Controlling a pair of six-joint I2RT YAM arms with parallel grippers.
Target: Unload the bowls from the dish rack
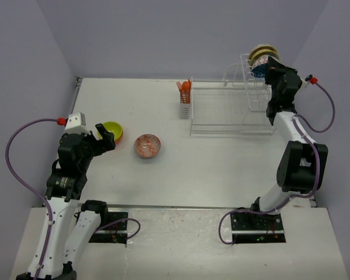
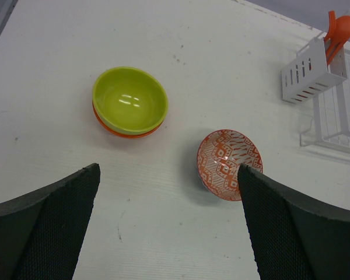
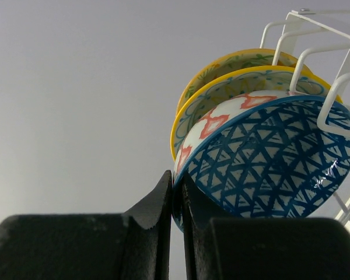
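Right gripper (image 3: 176, 192): at the tall slotted end of the dish rack (image 1: 230, 133), jaws pressed nearly together, pinching the rim of the blue patterned bowl (image 3: 268, 169). That bowl stands on edge in the rack slots. Behind it in the same section stand two yellow-rimmed bowls (image 3: 245, 81), also on edge. A white-and-orange pattern shows just behind the blue rim; it is the outside of the blue patterned bowl.

Left gripper (image 2: 169, 169): jaws spread wide, holding nothing, above the surface (image 2: 163, 35) well apart from the rack, on its cutlery basket (image 2: 312, 73) side.

Lime-green bowl (image 2: 130, 99): out of the rack, on the surface, nested in an orange one. Orange-red bowl (image 2: 229, 163): on the surface between the lime-green bowl and the rack, upright.

Orange utensils (image 2: 341, 29) stand in the basket.
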